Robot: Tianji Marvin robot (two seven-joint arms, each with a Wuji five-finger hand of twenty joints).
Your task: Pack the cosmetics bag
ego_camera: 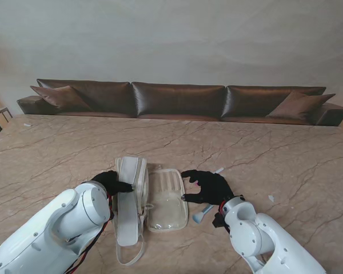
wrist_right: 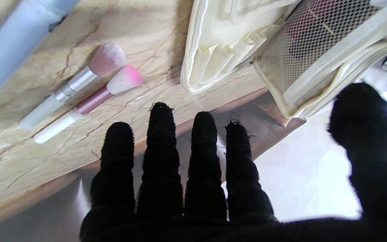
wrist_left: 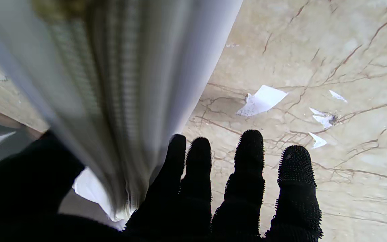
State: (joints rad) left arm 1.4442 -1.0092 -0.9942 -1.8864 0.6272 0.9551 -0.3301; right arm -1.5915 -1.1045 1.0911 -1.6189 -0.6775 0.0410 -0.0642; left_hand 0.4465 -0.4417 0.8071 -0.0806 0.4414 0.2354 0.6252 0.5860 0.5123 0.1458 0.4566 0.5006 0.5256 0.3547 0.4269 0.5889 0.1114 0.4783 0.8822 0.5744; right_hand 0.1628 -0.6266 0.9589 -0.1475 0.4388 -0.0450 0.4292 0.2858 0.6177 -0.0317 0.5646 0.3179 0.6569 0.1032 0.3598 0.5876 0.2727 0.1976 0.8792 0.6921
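A veined beige marble table (ego_camera: 263, 148) is seen before a long brown sofa (ego_camera: 177, 100). Near the robot's edge of the table, at the middle, a cream cosmetics bag (ego_camera: 143, 197) is laid open, its clear-pocketed flap (ego_camera: 167, 200) spread to the right. The left hand (ego_camera: 111, 181) is pressed against the bag's left side, the thumb and the fingers (wrist_left: 180, 181) closing on its raised wall. The right hand (ego_camera: 208, 185) is held just beside the flap's right edge, fingers (wrist_right: 161, 158) spread and nothing grasped. Two makeup brushes (wrist_right: 79, 92) are lain beside that hand, with a pale blue one (wrist_right: 15, 37) near them. Paper scraps (wrist_left: 262, 100) are scattered on the marble.
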